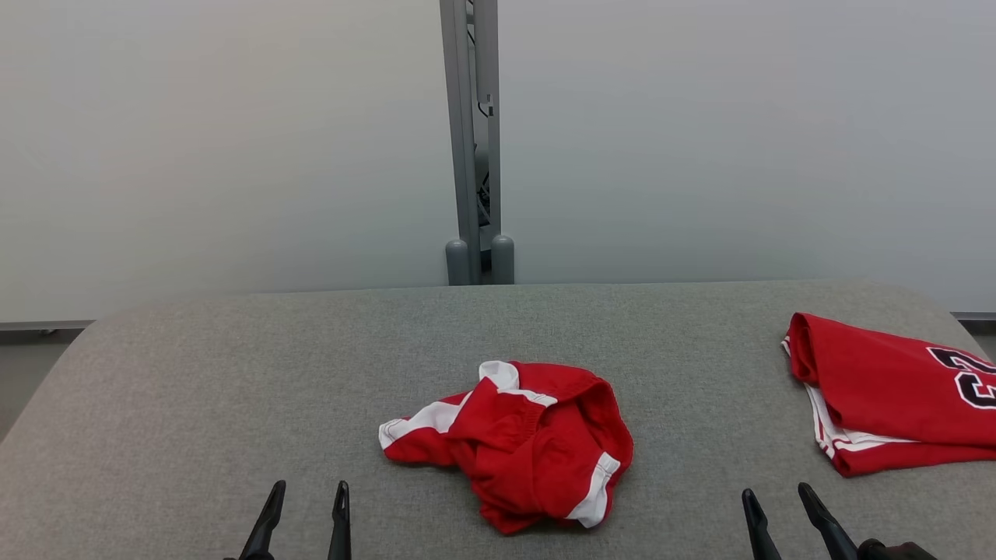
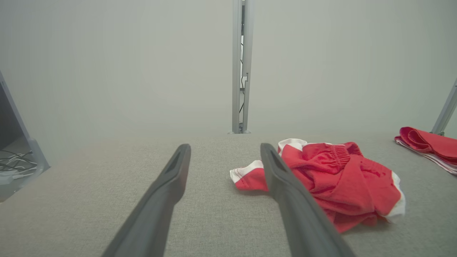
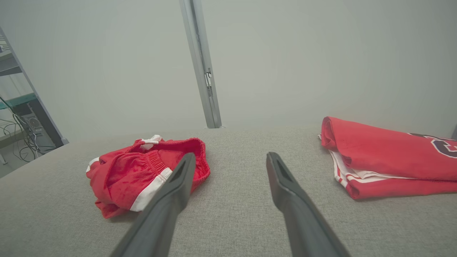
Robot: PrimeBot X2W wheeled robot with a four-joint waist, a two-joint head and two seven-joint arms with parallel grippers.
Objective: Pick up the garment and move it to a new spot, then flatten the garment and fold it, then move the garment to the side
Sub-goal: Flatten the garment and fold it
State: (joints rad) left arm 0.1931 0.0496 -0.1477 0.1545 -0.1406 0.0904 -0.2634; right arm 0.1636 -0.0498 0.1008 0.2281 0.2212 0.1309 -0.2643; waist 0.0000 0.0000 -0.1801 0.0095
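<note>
So the garment [image 1: 517, 443] sits on the table [image 1: 233, 389] pretty much dead centre, a bit toward the near edge. The folded garment [image 1: 895, 393] lies well off to its right, at the table's right end. The left gripper [image 1: 307, 498] hangs over the near edge left of the garment, and the right gripper [image 1: 778, 502] is in front of the gap between the two. An upright post [image 1: 472, 140] stands behind the far edge, mid-table.
</note>
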